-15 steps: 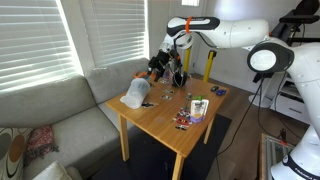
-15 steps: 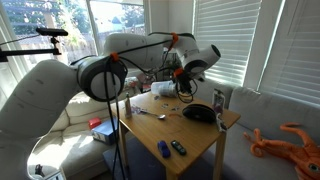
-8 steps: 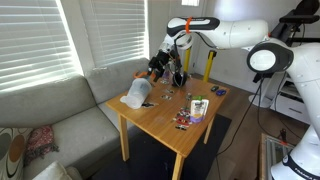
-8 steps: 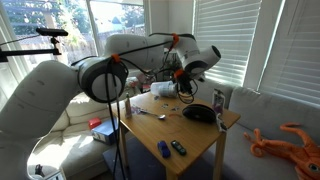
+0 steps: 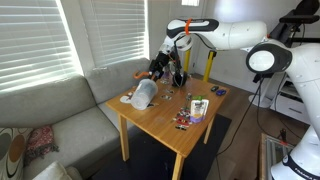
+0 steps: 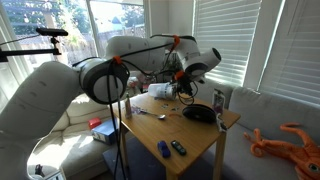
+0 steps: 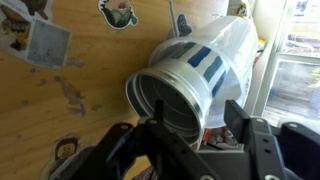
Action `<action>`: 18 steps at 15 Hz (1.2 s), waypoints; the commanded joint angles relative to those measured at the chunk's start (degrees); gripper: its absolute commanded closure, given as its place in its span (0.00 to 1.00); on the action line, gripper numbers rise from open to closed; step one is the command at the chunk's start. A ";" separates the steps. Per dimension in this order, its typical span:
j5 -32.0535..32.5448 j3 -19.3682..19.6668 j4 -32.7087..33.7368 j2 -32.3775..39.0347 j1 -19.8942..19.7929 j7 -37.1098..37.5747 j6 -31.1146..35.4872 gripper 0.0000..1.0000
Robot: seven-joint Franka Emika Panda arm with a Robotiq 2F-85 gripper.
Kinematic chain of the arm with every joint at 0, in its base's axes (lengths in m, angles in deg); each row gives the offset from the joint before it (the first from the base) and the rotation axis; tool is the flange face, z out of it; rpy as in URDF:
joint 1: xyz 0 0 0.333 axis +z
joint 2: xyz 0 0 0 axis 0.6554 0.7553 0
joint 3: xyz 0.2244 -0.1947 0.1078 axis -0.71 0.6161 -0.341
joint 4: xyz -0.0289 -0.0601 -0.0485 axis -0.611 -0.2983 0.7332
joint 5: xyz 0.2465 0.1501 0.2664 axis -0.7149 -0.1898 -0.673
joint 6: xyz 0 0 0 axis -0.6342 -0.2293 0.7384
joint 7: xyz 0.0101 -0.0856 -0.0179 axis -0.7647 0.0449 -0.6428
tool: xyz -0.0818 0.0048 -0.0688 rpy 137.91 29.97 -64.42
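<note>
A white and silver cup with blue markings point(image 7: 190, 75) lies on its side on the wooden table point(image 5: 165, 122), at the corner by the sofa. It shows in both exterior views point(image 5: 141, 93) point(image 6: 160, 90). My gripper point(image 7: 197, 125) is open. Its two fingers straddle the lower edge of the cup's open mouth. The left finger is in front of the mouth and the right finger is beside the outer wall. The gripper hangs over that table corner in both exterior views point(image 5: 157, 68) point(image 6: 183, 82).
Small stickers and cards point(image 7: 48, 42) lie on the table point(image 6: 190, 135). A small box point(image 5: 198, 108), a black object point(image 6: 200, 113), a spoon point(image 6: 150, 113) and a blue toy car also lie there. A grey sofa point(image 5: 60, 120) adjoins the table. Window blinds are behind.
The cup has shifted and tipped slightly toward the gripper. The arm has barely moved.
</note>
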 commanded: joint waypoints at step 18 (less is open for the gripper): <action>-3.02 -2.08 0.87 -2.57 -1.84 -0.49 -0.36 0.99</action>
